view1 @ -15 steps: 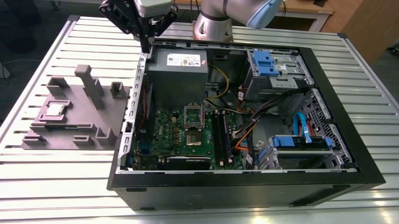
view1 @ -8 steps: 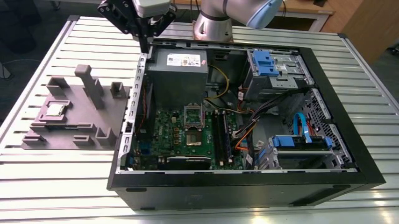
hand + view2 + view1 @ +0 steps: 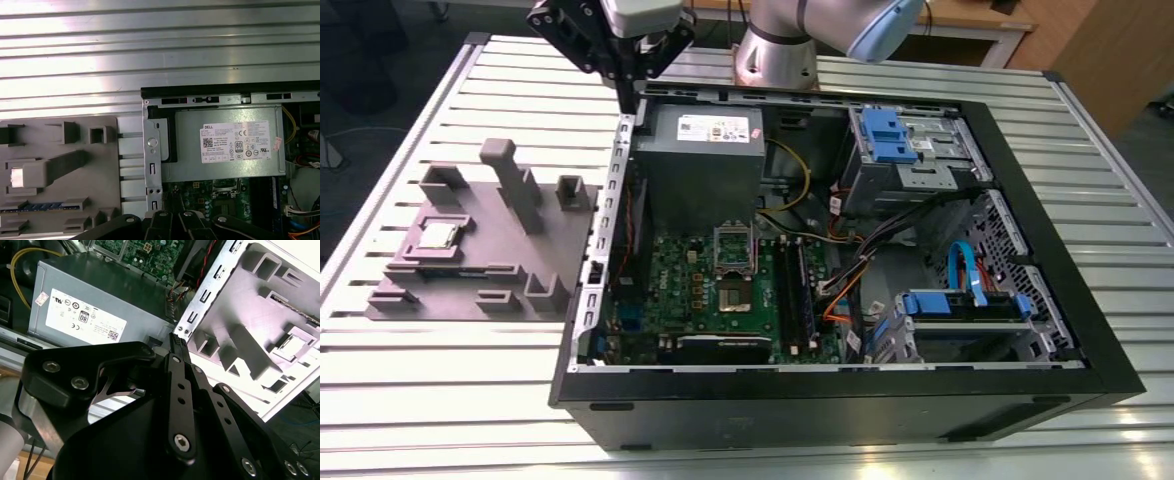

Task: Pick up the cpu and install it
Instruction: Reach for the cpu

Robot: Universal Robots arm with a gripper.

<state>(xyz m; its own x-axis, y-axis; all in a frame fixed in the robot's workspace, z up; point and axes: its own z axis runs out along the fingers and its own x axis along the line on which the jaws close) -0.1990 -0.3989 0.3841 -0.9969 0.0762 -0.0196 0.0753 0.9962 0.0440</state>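
Above the edge of the open computer case (image 3: 854, 400), by the power supply (image 3: 700, 150), our pincer (image 3: 630, 98) hung closed, gripping nothing. We saw the cpu (image 3: 438, 236) lying in its recess on the grey moulded tray (image 3: 480, 275), beside the case on the worktop (image 3: 454, 400).

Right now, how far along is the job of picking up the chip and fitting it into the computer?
Done: nothing yet; the chip lies in the grey tray. In hand: nothing; the gripper is shut and empty, above the computer case's edge, away from the tray. Left: lifting the chip and seating it in the socket on the green board.
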